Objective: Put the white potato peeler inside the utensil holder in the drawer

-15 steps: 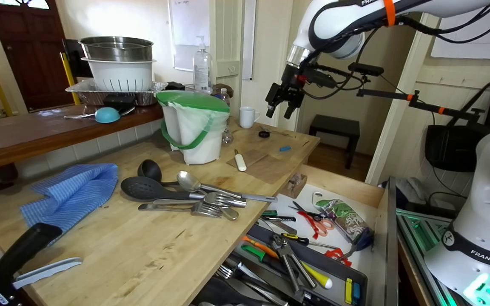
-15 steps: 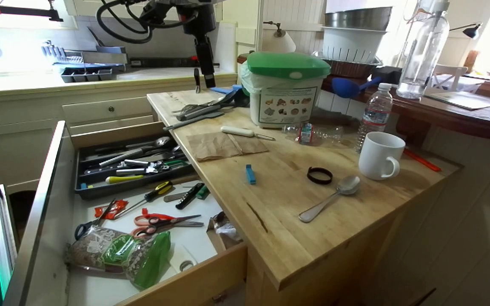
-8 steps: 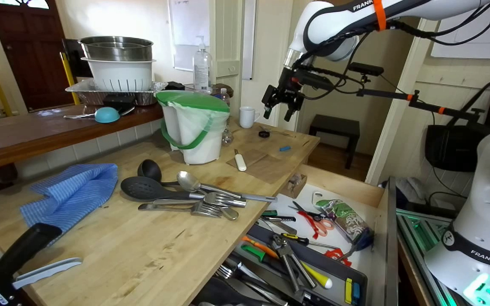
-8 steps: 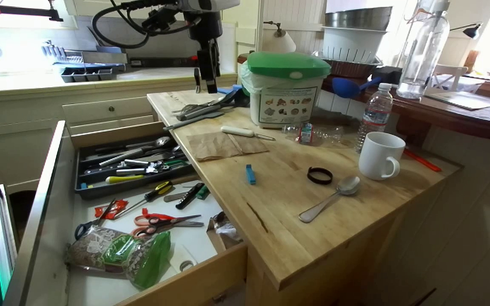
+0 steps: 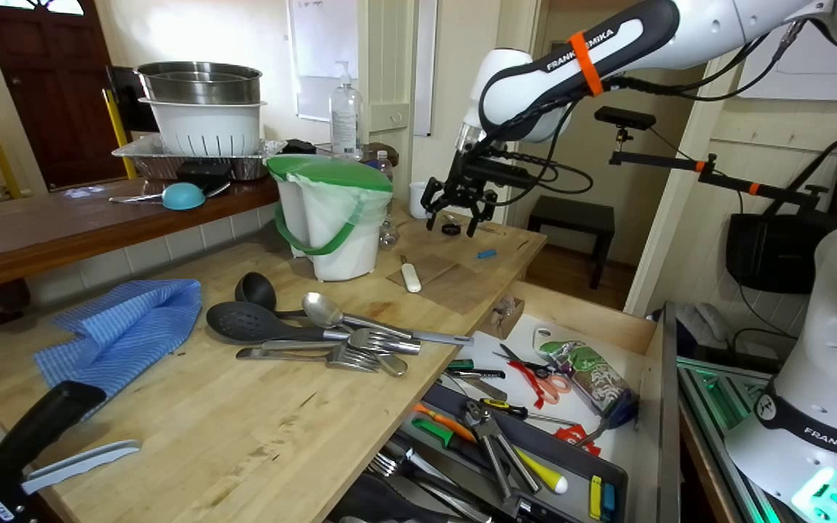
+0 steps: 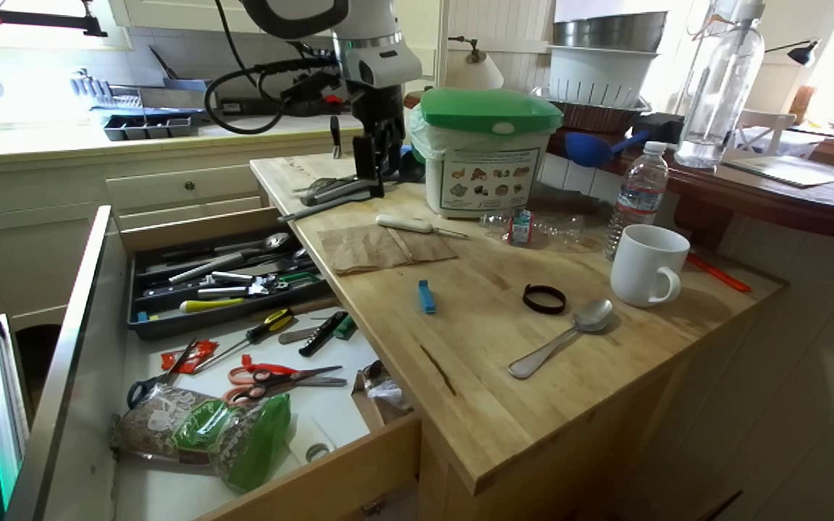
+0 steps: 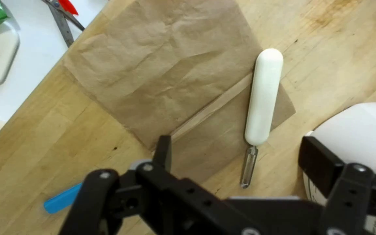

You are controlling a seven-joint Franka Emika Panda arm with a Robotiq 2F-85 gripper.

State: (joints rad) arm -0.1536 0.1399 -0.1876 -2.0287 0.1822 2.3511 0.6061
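Holding fingers [image 7: 318, 163] spread, grasping nothing, above surface [image 7: 77, 143]; presumably leaving gap wide for straddling white potato peeler [image 7: 260, 120], lying below fingers, showing between them in wrist view; probably readying pickup.

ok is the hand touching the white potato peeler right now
Apart. In an exterior view, the open hand hangs clear of the white potato peeler, with bare wooden countertop showing in the gap between them.
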